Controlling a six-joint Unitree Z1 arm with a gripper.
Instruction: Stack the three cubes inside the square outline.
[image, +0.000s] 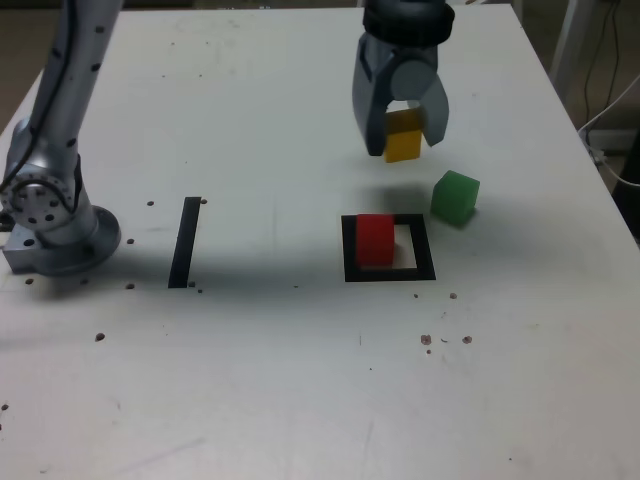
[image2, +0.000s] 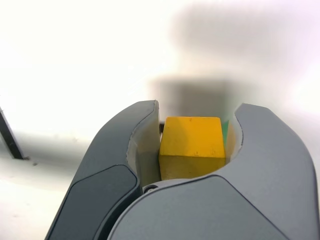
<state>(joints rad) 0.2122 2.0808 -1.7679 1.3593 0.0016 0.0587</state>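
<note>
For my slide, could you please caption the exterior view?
Gripper holds the yellow cube above the table; red cube sits in the square outline, green cube beside it.

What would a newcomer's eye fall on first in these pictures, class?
The grey gripper holding a small matte yellow cube above the white table. Below it, a red cube sits in the black tape square outline, and a green cube rests just outside, toward the exterior view's right.

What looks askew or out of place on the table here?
The red cube sits off-centre in the square outline, over its frame on the exterior view's left. Dark specks dot the table. The hand holds the yellow cube aloft.
</note>
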